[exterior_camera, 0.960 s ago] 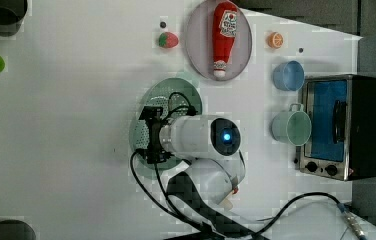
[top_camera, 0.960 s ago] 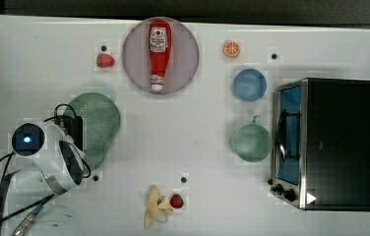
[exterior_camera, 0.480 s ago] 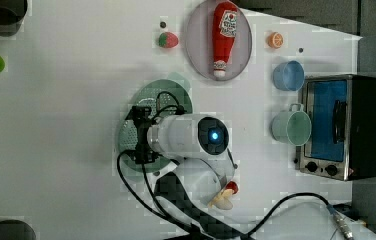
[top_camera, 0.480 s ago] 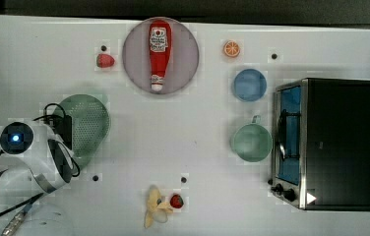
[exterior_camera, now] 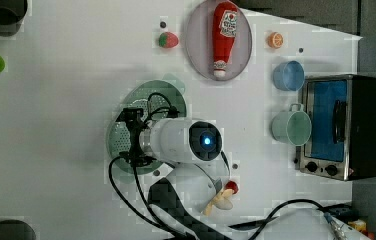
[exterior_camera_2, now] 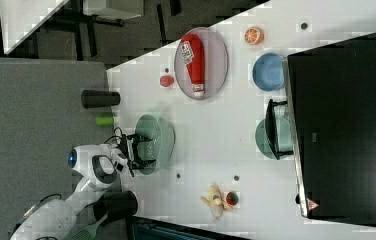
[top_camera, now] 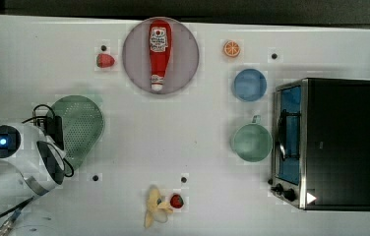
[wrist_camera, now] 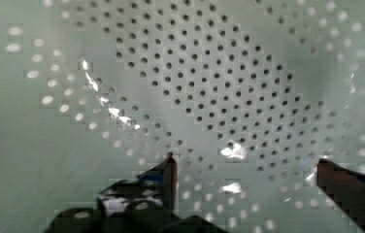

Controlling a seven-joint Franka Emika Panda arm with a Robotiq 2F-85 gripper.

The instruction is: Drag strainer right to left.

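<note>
the fingers stand wide apart, gripping nothing, down inside the strainer bowl near the top view's left desk edge, likely to push its wall sideways.

Heads up, you lose a good chunk of the strainer in the top view, since the arm covers its left side. Same in the left view: the wrist and cables sit right over the middle of the bowl, so you can't tell where the tool touches it. In the wrist view one finger is cut off by the frame edge. The toaster oven hides part of the mug in the right view.
</note>
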